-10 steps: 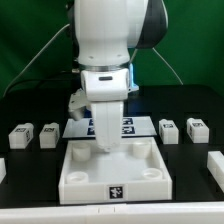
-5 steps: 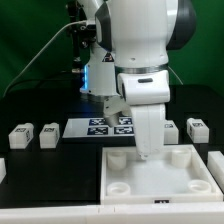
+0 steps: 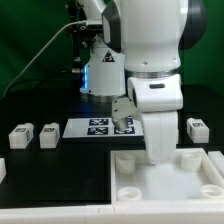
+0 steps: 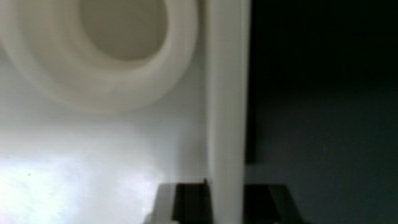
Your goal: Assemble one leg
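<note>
My gripper (image 3: 157,156) reaches down into the large white panel (image 3: 166,182) at the front right. In the wrist view the gripper (image 4: 222,192) is shut on the panel's upright wall (image 4: 222,100), with a dark finger on each side, and a round corner hole (image 4: 111,40) lies beside it. Two legs (image 3: 21,134) (image 3: 48,135), small white blocks with tags, stand on the black table at the exterior view's left. Another leg (image 3: 198,128) stands at the right, beside the arm.
The marker board (image 3: 98,127) lies flat behind the panel, partly hidden by the arm. A white piece (image 3: 2,168) shows at the left edge. A green backdrop and cables stand at the back.
The arm and the white panel have moved together toward the exterior view's right. The panel now sits at the front right, and the arm hides a leg at the right.
</note>
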{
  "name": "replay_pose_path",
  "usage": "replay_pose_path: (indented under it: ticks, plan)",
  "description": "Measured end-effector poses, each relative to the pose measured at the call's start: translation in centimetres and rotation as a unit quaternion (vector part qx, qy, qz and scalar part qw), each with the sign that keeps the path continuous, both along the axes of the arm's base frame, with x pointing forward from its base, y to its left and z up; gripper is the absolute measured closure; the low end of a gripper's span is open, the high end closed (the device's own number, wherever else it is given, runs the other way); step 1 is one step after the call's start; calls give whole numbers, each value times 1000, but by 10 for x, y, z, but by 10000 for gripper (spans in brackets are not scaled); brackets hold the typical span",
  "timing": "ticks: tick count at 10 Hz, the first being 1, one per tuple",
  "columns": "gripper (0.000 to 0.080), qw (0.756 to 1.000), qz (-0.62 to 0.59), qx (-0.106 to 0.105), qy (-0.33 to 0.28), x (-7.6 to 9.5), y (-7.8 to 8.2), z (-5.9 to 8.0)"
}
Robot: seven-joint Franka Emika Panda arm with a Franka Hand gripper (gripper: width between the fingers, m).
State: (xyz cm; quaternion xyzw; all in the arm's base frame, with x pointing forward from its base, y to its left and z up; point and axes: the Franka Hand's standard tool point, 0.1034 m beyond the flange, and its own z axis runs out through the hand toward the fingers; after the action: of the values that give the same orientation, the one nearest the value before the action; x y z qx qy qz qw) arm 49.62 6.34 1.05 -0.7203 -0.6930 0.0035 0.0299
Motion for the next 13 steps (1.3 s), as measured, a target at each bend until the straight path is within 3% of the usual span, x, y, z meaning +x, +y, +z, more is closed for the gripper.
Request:
replay_pose_path:
  ticks: [6,7,8,9,10,13]
  plan:
    - [737,1000,-7,-5,1,-1,0,-1]
    - [518,1000,-7,-5,1,-1,0,-1]
    - [518,1000,-7,-5,1,-1,-1,-1]
    - [335,1000,-8,-5,1,-1,-1,-1]
    - [216,1000,-8,-5,1,-1,-1,-1]
    - [154,1000,-8,-5,1,-1,-1,-1]
